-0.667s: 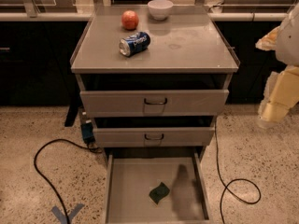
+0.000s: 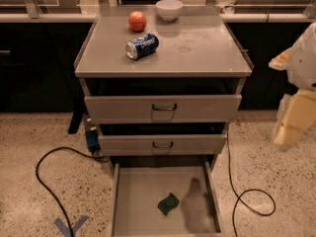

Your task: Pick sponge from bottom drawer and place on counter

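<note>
In the camera view, a grey cabinet stands on a speckled floor [image 2: 276, 172]. Its flat worktop [image 2: 197, 53] carries three things. A red apple [image 2: 137, 20] is near the back, left of the middle. A white bowl [image 2: 169, 9] stands at the back edge, just to the right of the apple. A blue soda can [image 2: 142, 46] lies on its side in front of the apple, with its silver end pointing to the front left.

Under the worktop are two grey drawers with dark handles, the upper drawer [image 2: 207, 107] and the middle drawer [image 2: 197, 144]; both are pulled out a little. The bottom drawer [image 2: 138, 196] is pulled far out above the floor. The sponge [image 2: 168, 204], dark green and slightly curled, lies on the flat floor of this drawer, a little right of the middle and toward the front. A soft dark shadow [image 2: 197, 206] falls on the drawer floor just beside the sponge, on its right.

The claw [image 2: 295, 125] hangs at the right edge of the view, as a pale cream shape under a white arm part. It is beside the cabinet at about the height of the two handled drawers, well apart from the sponge. How far open the claw is, I cannot tell; it does not touch the sponge.

A black cable [image 2: 42, 181] runs in a loop over the floor on the left, and another cable [image 2: 247, 201] loops on the right. A blue tape mark [image 2: 71, 226] is on the floor at the front left.
</note>
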### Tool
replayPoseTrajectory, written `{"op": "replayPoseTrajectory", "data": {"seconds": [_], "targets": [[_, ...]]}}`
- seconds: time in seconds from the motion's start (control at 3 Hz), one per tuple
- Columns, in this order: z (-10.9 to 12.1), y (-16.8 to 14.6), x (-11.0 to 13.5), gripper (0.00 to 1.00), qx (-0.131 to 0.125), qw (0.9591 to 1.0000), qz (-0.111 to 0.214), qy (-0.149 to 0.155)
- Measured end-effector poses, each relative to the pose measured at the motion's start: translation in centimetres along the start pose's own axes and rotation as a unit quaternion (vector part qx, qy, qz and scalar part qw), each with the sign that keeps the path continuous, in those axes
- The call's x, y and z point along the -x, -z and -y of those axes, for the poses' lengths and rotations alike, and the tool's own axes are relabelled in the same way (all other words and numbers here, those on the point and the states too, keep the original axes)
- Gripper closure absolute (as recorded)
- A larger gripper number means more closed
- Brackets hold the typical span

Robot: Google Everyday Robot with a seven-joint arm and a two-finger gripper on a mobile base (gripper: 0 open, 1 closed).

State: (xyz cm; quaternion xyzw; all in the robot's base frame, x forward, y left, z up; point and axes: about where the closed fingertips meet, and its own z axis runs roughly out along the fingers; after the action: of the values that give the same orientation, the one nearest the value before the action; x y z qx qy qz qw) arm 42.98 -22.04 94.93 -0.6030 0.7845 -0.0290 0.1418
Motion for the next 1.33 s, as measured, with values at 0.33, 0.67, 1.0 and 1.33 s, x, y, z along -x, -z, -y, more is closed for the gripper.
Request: {"op": "replayPoseTrajectory", "data": {"seconds": [0.33, 0.67, 1.0, 1.33], "targets": [[-2.6, -4.7, -1.9, 0.00, 0.011, 0.9999, -0.003, -0.008], [-5.1, -12.4, -4.1, 0.00, 0.022, 0.9995, -0.009, -0.022], [-7.5, -20.3, -5.0, 0.00, 0.042, 0.9987, -0.018, -0.023], [-9.0, -26.9, -5.3, 0.00, 0.051, 0.9981, -0.026, -0.020]]}}
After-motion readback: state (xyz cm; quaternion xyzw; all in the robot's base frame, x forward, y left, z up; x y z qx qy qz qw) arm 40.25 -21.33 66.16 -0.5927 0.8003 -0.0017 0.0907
